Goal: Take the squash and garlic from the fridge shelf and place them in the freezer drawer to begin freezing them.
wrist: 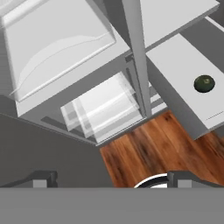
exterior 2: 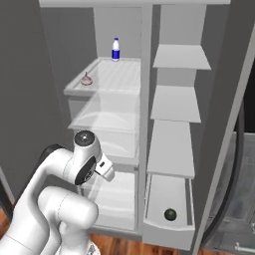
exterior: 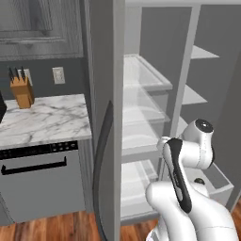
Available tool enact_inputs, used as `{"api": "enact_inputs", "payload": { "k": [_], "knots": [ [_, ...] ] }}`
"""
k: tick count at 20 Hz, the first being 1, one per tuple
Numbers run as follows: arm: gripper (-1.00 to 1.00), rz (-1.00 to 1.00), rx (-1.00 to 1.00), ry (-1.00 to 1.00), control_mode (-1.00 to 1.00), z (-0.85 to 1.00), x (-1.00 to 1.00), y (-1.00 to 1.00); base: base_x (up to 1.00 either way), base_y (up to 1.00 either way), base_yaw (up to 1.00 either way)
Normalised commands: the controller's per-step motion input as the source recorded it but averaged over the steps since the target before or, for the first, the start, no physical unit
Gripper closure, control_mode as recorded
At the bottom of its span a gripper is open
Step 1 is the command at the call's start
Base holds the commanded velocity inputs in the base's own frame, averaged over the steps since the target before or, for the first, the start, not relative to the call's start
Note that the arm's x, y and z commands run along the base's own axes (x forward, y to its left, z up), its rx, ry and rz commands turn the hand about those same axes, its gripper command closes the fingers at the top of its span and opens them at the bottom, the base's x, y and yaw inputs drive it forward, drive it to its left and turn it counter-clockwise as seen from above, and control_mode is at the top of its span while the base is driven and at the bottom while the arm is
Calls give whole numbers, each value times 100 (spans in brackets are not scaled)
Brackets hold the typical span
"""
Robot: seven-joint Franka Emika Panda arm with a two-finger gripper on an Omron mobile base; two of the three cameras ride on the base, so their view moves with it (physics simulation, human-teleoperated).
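Squash (exterior 2: 170, 214) lay in the open freezer drawer (exterior 2: 167, 228), already delivered. Garlic (exterior 2: 87, 79) sat on the upper fridge shelf (exterior 2: 107, 82). Pincer (wrist: 111, 181) spread open, empty, free for garlic.

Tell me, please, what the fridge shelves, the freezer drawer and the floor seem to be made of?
The fridge shelves look like clear glass or plastic: translucent, with glare. The freezer drawer looks like matte pale grey plastic: opaque, plain thick walls. The floor looks like polished reddish-brown wood, with visible grain.
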Motion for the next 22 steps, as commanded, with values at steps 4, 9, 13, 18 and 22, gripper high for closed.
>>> {"api": "enact_inputs", "payload": {
  "k": [4,9,13,18,22],
  "knots": [
    [-100,0,0,0,100,0,0,0,99,21,7],
    [-100,0,0,0,100,0,0,0,98,9,1],
    [-100,0,0,0,100,0,0,0,98,10,-2],
    [-100,0,0,0,100,0,0,0,30,0,0],
    [-100,0,0,-8,-100,28,-1,2,0,0,0]
  ]
}}
